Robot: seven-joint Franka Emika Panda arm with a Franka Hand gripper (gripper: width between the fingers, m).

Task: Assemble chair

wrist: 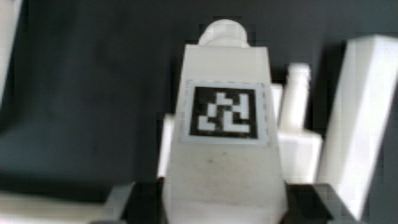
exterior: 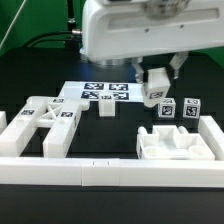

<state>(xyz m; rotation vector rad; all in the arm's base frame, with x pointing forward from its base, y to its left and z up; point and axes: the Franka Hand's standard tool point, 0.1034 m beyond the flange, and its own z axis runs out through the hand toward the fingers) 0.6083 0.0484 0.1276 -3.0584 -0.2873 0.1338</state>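
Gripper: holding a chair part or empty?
Holding one: the wrist view shows a tagged white chair part clamped between the fingers of the gripper.

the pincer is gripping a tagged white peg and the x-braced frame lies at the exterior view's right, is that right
Not quite. The pincer does grip a tagged white peg, but the X-braced frame lies at the exterior view's left, not its right, as the exterior view shows.

The white peg (wrist: pixel 222 65) carries a black-and-white square tag (wrist: pixel 222 110), as do the white X-braced frame (exterior: pixel 45 122) and marker board (exterior: pixel 100 93) on the black table (exterior: pixel 110 205).
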